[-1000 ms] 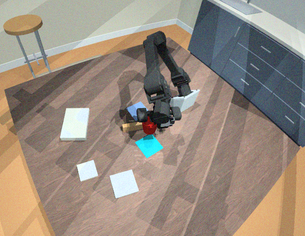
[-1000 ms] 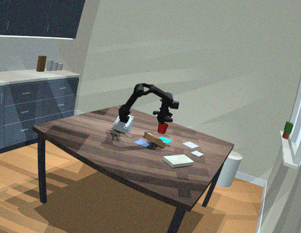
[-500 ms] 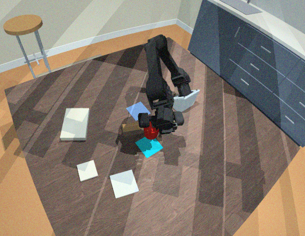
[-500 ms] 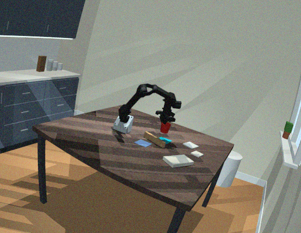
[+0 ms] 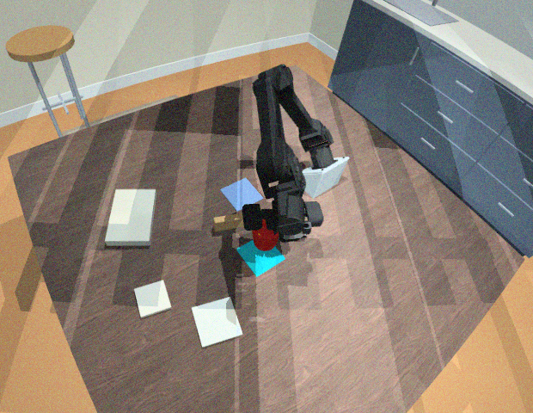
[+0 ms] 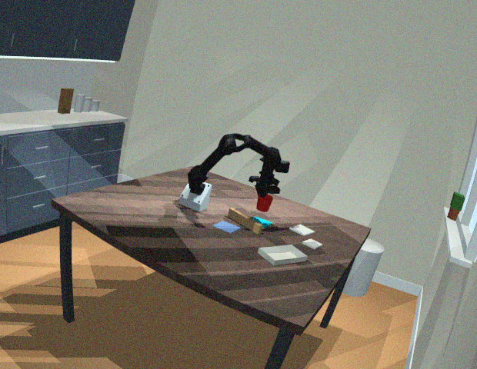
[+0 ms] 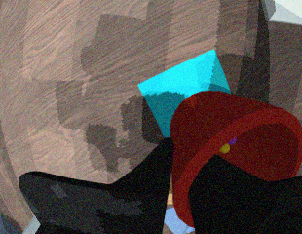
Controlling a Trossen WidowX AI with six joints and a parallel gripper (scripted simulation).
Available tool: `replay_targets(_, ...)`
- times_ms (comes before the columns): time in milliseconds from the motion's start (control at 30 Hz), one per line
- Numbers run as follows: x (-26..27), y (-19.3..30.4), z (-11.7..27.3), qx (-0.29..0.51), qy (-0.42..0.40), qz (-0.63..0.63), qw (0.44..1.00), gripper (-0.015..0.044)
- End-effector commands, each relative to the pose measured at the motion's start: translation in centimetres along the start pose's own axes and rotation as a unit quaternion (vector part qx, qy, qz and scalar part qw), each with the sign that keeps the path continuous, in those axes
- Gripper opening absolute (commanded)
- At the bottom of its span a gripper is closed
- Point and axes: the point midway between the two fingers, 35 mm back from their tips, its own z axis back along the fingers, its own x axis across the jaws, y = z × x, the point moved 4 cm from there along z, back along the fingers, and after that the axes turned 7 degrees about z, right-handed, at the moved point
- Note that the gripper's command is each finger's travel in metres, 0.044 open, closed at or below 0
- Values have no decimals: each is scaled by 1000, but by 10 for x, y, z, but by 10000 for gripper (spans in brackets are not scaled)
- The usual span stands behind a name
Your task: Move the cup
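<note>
Matte black jointed arm [image 6: 231, 147] on white base [image 6: 195, 197].
</note>
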Motion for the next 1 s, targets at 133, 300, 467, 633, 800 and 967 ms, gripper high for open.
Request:
replay_targets(133,0,0,-14,3,0,3,1000,0)
replay_targets(300,0,-1,-24,3,0,3,1000,0)
replay_targets(467,0,-1,-33,3,0,3,1000,0)
replay_targets(633,0,-2,-41,3,0,3,1000,0)
replay_targets(800,0,-1,-50,4,0,3,1000,0)
replay_targets(967,0,-1,-59,4,0,2,1000,0)
